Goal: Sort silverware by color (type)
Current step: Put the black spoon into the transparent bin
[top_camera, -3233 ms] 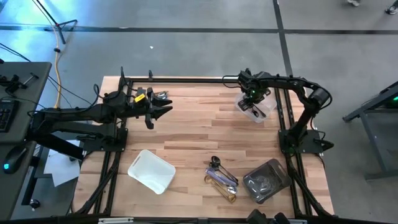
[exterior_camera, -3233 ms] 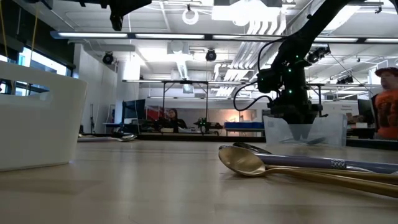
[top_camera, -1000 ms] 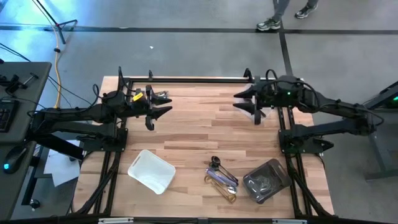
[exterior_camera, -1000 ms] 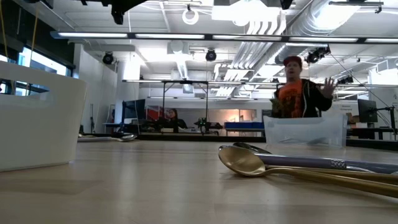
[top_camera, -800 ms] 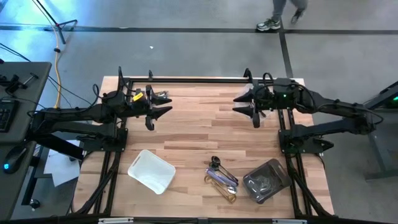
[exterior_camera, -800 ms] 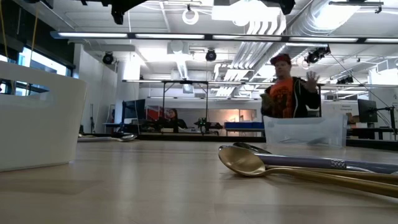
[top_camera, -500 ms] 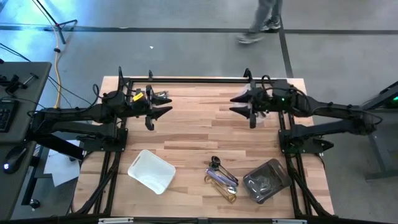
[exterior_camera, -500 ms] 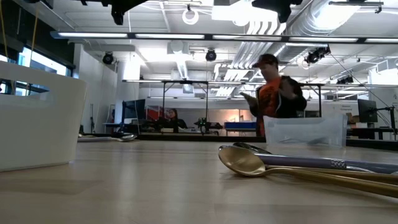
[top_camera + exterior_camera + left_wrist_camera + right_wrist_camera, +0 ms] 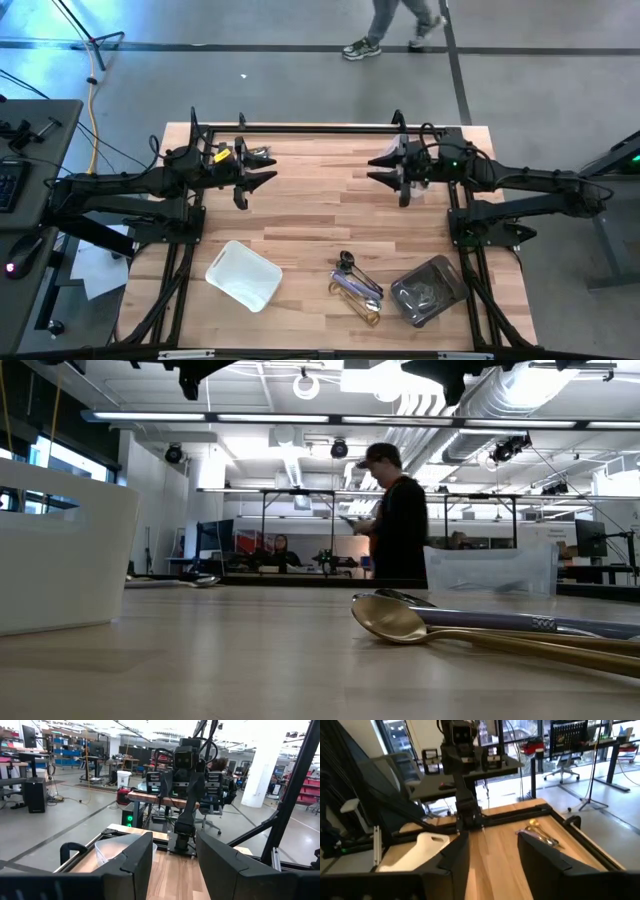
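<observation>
A wooden table [image 9: 310,215] carries two idle-looking arms held high along its far half, while the unsorted silverware [image 9: 357,288] lies in a small heap near the front edge, right of centre, between a white tray [image 9: 243,275] and a smoke-grey tray [image 9: 428,290]. The right gripper [image 9: 385,172] hangs above the far right part of the table, jaws parted and empty; the heap sits well apart from it, toward the front edge and almost directly in line with it. The left gripper [image 9: 262,168], also spread and holding nothing, hovers over the far left, with a few pieces [image 9: 256,153] resting just beside it at the back edge. The right arm looks the nearer of the two to the heap. From table height a gold spoon [image 9: 400,622] lies with its bowl toward table centre and its handle running toward the right side, a purple-handled utensil [image 9: 520,623] touching it behind. A clear tray [image 9: 490,571] stands at the far right.
</observation>
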Motion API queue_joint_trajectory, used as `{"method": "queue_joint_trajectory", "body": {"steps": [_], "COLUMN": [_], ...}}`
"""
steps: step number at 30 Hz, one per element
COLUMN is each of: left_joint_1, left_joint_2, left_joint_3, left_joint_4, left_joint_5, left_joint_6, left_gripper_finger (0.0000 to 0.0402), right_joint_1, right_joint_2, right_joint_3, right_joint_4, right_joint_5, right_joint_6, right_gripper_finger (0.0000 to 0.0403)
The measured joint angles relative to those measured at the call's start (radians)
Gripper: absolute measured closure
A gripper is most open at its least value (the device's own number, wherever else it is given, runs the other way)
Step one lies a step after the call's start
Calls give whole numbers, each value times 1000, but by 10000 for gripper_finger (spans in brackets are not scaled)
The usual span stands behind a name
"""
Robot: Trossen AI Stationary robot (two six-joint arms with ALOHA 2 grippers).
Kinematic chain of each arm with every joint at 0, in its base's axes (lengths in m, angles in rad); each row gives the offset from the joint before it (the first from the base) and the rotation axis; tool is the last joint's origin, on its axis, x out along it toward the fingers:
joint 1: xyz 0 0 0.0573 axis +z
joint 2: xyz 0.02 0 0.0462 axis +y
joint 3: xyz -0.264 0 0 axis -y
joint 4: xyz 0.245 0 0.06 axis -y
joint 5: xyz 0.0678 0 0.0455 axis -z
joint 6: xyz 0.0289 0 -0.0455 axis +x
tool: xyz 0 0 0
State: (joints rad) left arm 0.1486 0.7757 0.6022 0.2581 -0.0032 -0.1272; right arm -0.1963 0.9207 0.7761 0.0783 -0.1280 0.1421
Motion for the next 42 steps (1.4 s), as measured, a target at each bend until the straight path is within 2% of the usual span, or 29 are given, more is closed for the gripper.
{"method": "queue_joint_trajectory", "body": {"steps": [2,6,7,11,14,25,28,33,42], "left_joint_1": [0,1,2,2,2,2,2,2,2], "left_joint_2": [0,0,0,0,0,0,0,0,0], "left_joint_3": [0,0,0,0,0,0,0,0,0], "left_joint_4": [0,-6,-6,-6,-6,-6,-7,-38,-56], "left_joint_5": [0,0,0,0,-1,21,31,47,46], "left_joint_6": [0,0,0,0,0,-2,-2,-31,-44], "left_gripper_finger": [259,259,259,259,259,262,288,385,400], "right_joint_1": [0,0,0,0,0,0,0,0,0], "right_joint_2": [0,0,0,0,0,0,0,0,0], "right_joint_3": [0,1,1,1,1,2,2,2,2], "right_joint_4": [10,9,9,9,9,-29,-25,-15,-9], "right_joint_5": [-12,-70,-84,-94,-94,-98,-110,-118,-163], "right_joint_6": [7,11,12,35,33,7,7,7,-11], "right_gripper_finger": [290,378,390,384,399,402,402,403,403]}}
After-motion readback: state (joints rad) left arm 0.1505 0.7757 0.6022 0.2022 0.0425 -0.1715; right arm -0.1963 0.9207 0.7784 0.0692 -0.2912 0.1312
